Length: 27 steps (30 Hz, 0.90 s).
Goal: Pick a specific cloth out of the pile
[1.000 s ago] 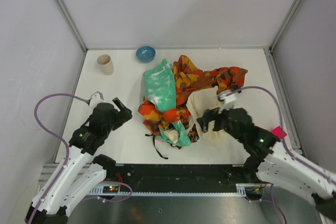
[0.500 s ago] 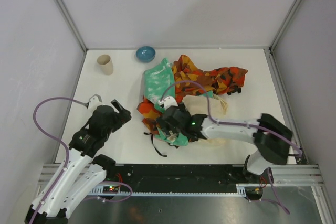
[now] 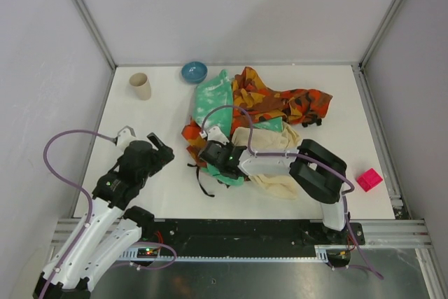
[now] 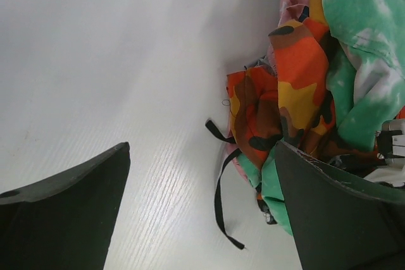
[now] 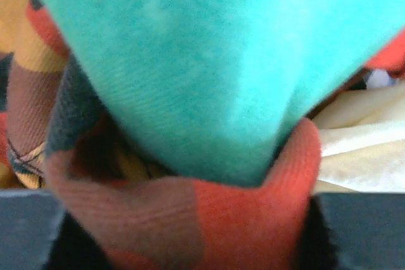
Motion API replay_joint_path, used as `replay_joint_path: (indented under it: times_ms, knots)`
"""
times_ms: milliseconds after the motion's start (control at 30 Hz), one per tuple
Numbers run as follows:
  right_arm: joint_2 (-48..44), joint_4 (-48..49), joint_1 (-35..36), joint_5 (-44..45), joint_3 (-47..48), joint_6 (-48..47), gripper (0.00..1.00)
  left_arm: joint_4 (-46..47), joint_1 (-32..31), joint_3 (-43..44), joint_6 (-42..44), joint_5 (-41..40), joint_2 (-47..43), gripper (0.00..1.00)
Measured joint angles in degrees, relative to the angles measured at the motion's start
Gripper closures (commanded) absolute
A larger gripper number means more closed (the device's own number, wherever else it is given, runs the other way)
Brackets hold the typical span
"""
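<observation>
The pile (image 3: 262, 106) of bright cloths lies mid-table: orange-red-black patterned, mint green and cream. The plain dark grey cloth is hidden. My right gripper (image 3: 210, 160) is buried in the pile's front left part. In the right wrist view a fold of orange-red patterned cloth (image 5: 253, 219) fills the gap of the right gripper (image 5: 190, 235), with mint green cloth (image 5: 209, 61) draped just above it. My left gripper (image 3: 158, 146) stands open over bare table left of the pile. Between the left gripper's (image 4: 202, 210) fingers I see table, a black strap (image 4: 219, 200) and the pile's edge.
A blue bowl (image 3: 194, 71) and a beige cup (image 3: 140, 86) stand at the back left. A pink cube (image 3: 369, 179) sits near the table's right front edge. Cream cloth (image 3: 276, 180) spreads under the right forearm. Walls close in both sides.
My right arm has swung left across the pile's front and pushed its jaws into the front left folds, closing on cloth. The pile shifted slightly. The left arm has not moved.
</observation>
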Motion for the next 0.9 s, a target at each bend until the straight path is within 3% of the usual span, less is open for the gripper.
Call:
replay_joint_path:
  times_ms: [67,167,367,600,733,900]
  knots:
    - [0.0,-0.7,-0.3,1.5,0.0,0.5,0.93,0.0,0.0,0.0,-0.1,-0.2,-0.5,0.0]
    - [-0.4,-1.8,-0.7,4.3,0.1,0.5,0.99,-0.1,0.0,0.0,-0.4,-0.4,-1.4,0.0]
    - [-6.9,-2.0,-4.1,12.1,-0.9,-8.6,1.0,-0.2,0.0,0.0,-0.9,-1.4,-2.3,0.0]
    - [-20.6,17.2,-14.7,17.6,-1.2,-29.8,1.0,-0.2,0.0,0.0,-0.9,-2.3,-1.8,0.0]
    - [-22.3,24.5,-21.6,15.9,-1.2,-35.6,1.0,-0.2,0.0,0.2,-0.9,-3.3,-0.2,0.0]
    - [-19.7,23.1,-31.1,9.2,1.8,-34.1,1.0,-0.2,0.0,1.7,-0.9,-4.4,3.1,0.0]
